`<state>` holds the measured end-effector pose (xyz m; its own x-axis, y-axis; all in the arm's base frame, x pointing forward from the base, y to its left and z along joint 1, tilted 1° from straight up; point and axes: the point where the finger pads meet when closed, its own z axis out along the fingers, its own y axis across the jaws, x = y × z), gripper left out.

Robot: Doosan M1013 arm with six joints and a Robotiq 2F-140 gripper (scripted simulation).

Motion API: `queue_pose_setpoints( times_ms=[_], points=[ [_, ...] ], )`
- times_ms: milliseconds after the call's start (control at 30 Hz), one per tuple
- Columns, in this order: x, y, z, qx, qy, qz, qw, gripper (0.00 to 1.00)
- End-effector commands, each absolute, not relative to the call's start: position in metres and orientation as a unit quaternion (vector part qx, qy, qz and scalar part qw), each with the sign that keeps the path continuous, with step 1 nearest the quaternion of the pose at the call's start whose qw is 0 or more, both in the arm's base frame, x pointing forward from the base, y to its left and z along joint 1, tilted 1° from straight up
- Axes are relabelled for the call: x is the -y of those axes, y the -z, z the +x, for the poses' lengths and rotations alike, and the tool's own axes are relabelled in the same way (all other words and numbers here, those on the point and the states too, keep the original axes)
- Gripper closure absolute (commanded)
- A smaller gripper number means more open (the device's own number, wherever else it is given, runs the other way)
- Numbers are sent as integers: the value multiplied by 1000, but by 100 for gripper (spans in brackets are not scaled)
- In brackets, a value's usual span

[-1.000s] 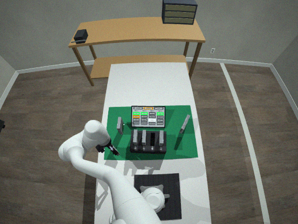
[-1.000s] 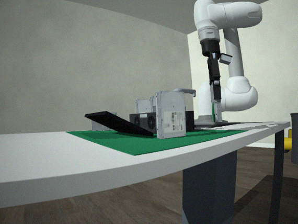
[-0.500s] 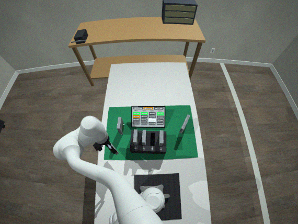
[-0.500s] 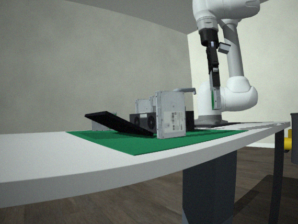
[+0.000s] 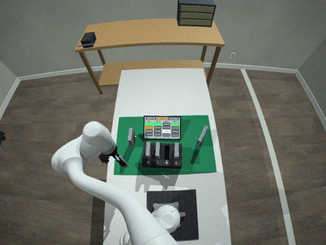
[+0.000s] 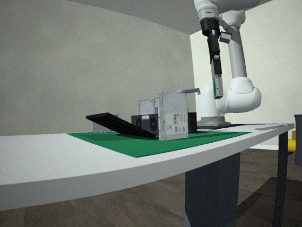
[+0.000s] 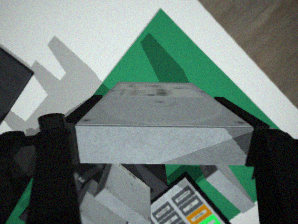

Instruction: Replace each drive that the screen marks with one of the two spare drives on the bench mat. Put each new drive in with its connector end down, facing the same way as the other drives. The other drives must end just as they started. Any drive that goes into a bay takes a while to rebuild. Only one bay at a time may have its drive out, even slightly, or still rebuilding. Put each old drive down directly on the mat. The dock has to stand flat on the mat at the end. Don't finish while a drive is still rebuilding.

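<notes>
Top view shows, at the table's left edge, the pincer [image 5: 121, 160] [image 6: 216, 67] [image 7: 158, 110] spread fairly wide and clamped on a gray drive [image 5: 126, 165] [image 6: 219, 90] [image 7: 162, 145], held above the mat [image 5: 210, 166] [image 6: 136, 152] [image 7: 162, 25]. Just inside that edge, an upright drive [image 5: 131, 137] [image 6: 173, 116] stands on the mat. Midway between the table's side edges, the tilted screen [image 5: 162, 127] [image 6: 119, 125] sits beyond the dock [image 5: 162, 164] [image 6: 144, 119], which has drives in three bays and its third bay from the left vacant. Toward the right edge, another drive [image 5: 202, 135] [image 6: 101, 128] rests on the mat. The carried drive is probably the old one from the vacant bay; the step in hand appears to be setting it aside. The next move likely calls for lowering it directly onto the mat near the left edge, steady before release, before a spare goes connector-down into that bay.

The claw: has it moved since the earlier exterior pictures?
Yes, upward. The claw, holding a drive, now hangs higher above the mat in that view.
</notes>
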<state>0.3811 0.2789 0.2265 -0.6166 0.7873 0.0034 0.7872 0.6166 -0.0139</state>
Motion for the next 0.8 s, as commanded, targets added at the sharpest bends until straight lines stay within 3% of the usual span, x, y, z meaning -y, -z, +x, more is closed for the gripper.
queue_pose_setpoints(
  times_ms=[0,767],
  points=[
    [-279,-231,381,899,-5,-438,5,90],
    [-279,-272,382,899,-5,-438,5,90]
  ],
)
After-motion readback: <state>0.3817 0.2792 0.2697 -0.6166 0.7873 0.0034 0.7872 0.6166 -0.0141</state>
